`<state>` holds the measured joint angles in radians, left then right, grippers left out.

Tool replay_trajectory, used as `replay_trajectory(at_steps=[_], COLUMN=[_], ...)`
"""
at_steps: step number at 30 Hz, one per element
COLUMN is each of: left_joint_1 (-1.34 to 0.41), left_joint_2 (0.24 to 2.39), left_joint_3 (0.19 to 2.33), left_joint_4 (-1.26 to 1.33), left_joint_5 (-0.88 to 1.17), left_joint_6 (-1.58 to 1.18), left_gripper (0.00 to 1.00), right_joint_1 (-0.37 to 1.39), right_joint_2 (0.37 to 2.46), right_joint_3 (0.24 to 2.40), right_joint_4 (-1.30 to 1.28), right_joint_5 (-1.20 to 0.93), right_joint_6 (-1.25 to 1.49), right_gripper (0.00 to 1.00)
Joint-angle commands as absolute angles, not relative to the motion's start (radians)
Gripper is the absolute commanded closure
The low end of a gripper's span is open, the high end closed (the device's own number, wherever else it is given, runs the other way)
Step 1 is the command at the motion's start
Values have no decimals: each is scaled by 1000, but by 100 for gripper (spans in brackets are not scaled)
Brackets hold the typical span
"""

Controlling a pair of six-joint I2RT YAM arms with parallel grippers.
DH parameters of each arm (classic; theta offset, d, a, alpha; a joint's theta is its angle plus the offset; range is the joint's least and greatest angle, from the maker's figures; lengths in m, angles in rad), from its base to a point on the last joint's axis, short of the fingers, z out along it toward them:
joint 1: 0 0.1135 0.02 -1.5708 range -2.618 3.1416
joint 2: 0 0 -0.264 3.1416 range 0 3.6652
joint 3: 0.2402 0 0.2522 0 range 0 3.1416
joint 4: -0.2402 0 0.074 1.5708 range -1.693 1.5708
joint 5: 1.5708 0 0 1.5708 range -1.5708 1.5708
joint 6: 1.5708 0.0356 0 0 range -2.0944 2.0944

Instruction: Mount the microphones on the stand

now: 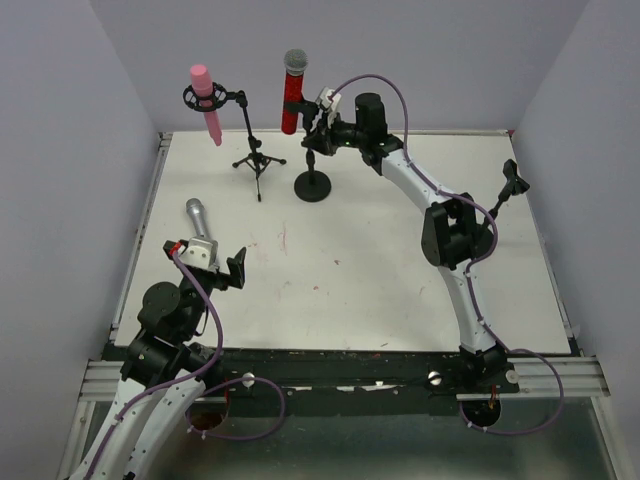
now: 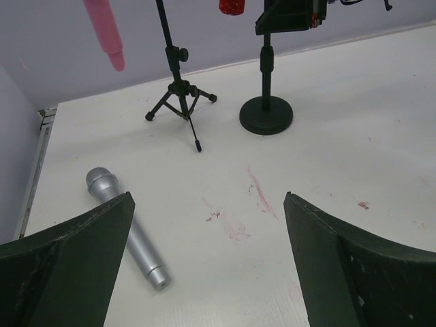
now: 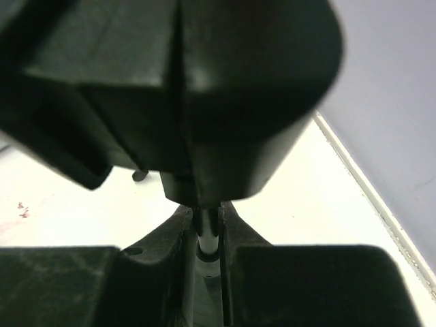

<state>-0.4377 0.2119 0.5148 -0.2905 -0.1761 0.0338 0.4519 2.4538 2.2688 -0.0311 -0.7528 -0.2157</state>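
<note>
You have the pink stick microphone [image 1: 207, 103] sitting in the black ring clip [image 1: 190, 97] of the black tripod stand [image 1: 256, 160] at the far left of the white counter [image 1: 400, 260]. It is tilted, head up and tail pointing down. Just right of it, the red microphone with a silver mesh head [image 1: 291, 92] stands upright at the top of the black round-based stand [image 1: 312, 185].

Your right arm's fingers [image 3: 206, 228] are up there too. In the right wrist view they are pressed in on the thin pole [image 3: 206, 240] of that stand, pinching it just under a dark blurred block [image 3: 170, 82] that fills the top of the view. You cannot tell from there what the block is. From above, those fingers sit right beside the red microphone's lower end.

The silver-grey microphone [image 2: 129, 235] is on neither stand. It lies flat on the counter at the near left, head toward the far left and tail toward the near right, just beyond your left arm's fingers [image 2: 208, 199]. Those fingers are spread wide and hold nothing. In the left wrist view the microphone's body runs alongside the left finger, partly hidden behind it, and you cannot tell whether they touch. Faint red smears [image 2: 235, 221] mark the counter between the two fingers.
</note>
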Motion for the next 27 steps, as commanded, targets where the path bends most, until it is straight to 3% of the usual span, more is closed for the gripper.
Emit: replay_trajectory(at_steps=[1, 6, 11, 15, 19, 27], left_joint_1=[-430, -430, -430, -430, -430, -430], left_joint_2=[210, 192, 176, 157, 134, 133], left_joint_3=[509, 509, 514, 514, 512, 518], left_joint_4=[-272, -273, -276, -279, -282, -287], left_joint_5=[-176, -167, -152, -141, -127, -64], left_joint_6=[40, 37, 31, 25, 18, 5], left_gripper=[1, 1, 1, 1, 1, 1], right_joint_1=[463, 462, 462, 460, 456, 453], right_joint_2=[2447, 2413, 2356, 2290, 2212, 2027], right_joint_3=[2243, 2201, 2135, 2060, 1955, 1734], right_joint_4=[20, 2, 2, 2, -31, -127], right_joint_5=[-765, -759, -746, -709, -686, -707], right_joint_6=[-204, -199, -167, -156, -160, -251], right_gripper=[74, 58, 25, 8, 0, 0])
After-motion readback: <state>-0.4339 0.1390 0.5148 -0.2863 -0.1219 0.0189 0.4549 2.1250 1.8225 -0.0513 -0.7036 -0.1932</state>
